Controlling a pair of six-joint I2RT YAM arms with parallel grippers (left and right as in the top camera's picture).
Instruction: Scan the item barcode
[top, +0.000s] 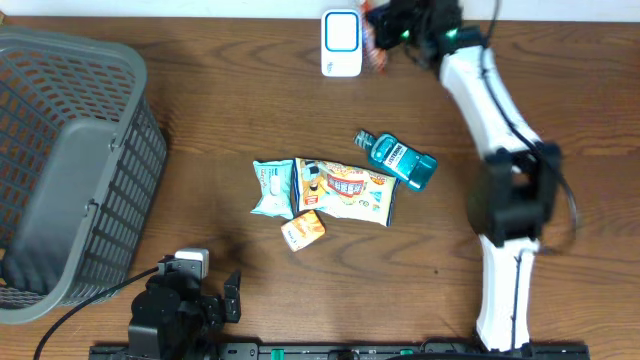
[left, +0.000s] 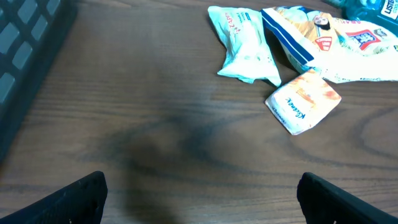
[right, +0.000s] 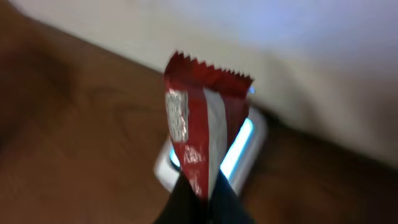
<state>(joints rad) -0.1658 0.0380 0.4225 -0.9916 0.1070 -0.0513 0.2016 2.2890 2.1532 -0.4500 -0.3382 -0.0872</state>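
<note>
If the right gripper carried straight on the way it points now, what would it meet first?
Probably the white scanner, directly behind the red packet that the right gripper holds; how far off is unclear.

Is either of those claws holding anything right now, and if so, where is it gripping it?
The right claw pinches a red packet by its lower end, in front of the scanner. The left claw is open and empty.
</note>
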